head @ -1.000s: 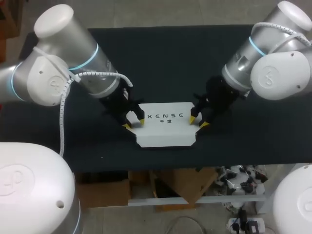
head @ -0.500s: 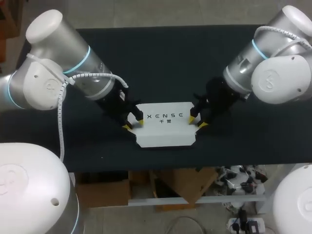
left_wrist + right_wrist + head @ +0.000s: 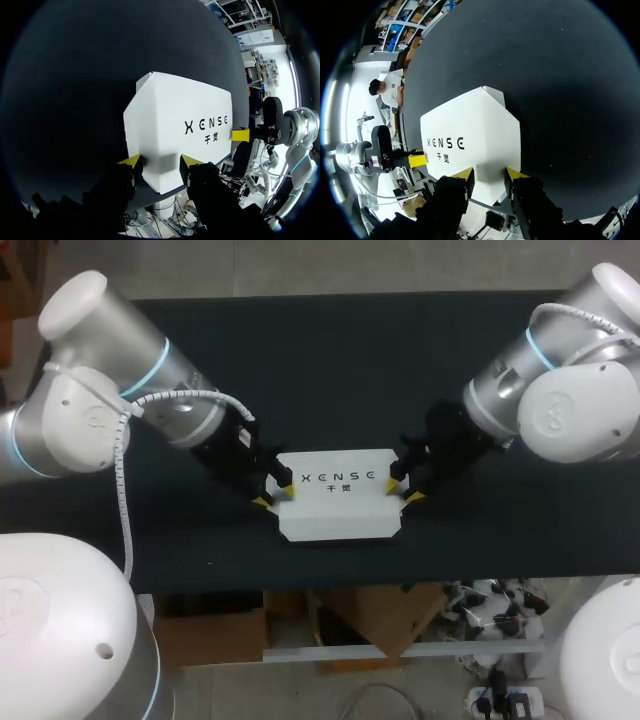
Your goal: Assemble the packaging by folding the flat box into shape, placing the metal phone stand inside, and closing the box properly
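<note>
Dark tabletop (image 3: pixel 330 350) stretches wide behind the white box (image 3: pixel 340 515) and to both its sides; the box lies near the front edge, at the middle. The left gripper (image 3: pixel 271 492) and right gripper (image 3: pixel 402 486) stand at its two short ends, fingertips at the cardboard. Since a second ago the left arm's elbow has swung outward, while both grippers stayed at the box.

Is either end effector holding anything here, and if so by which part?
Cannot be told. The left end effector and the right end effector each sit at one short end of the white box; whether either actually grips it does not show.
</note>
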Motion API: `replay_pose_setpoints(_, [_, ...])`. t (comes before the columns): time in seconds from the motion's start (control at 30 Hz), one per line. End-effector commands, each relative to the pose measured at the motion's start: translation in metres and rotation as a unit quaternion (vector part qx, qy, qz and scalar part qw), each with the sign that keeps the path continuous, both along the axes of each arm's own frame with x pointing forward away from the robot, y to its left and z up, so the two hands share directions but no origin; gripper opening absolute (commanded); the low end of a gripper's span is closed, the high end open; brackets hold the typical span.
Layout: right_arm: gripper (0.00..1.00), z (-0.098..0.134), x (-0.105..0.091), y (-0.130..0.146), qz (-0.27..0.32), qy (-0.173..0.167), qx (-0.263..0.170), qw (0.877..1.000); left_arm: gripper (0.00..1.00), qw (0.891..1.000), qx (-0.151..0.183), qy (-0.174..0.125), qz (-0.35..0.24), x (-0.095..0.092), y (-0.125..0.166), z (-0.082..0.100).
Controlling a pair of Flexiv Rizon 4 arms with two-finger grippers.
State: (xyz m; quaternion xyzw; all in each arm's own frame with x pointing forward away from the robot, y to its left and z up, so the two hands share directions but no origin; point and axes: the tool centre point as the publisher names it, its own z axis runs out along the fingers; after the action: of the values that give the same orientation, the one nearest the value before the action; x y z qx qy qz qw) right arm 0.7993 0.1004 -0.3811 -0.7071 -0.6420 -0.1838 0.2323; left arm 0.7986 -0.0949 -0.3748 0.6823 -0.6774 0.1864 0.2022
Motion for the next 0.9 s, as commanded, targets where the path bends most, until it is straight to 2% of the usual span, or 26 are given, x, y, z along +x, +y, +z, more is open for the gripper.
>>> replay_pose_setpoints(0.03, [0.41, -0.0027, -0.0039, 0.0022, -0.004, -0.012, 0.005, 1.000, 0.49, 1.000, -0.007, 0.000, -0.003, 0.0014, -0.0018, -0.0056])
replay_pose_setpoints(0.37, [0.41, -0.0031, -0.0047, 0.0013, -0.006, -0.018, 0.016, 1.000, 0.49, 0.999, -0.033, -0.004, 0.002, 0.0025, -0.0005, -0.0063])
replay_pose_setpoints(0.9, [0.41, -0.0013, -0.0037, -0.0012, -0.005, -0.015, 0.030, 0.999, 0.49, 0.998, -0.047, -0.031, 0.003, 0.0029, -0.0002, -0.0082])
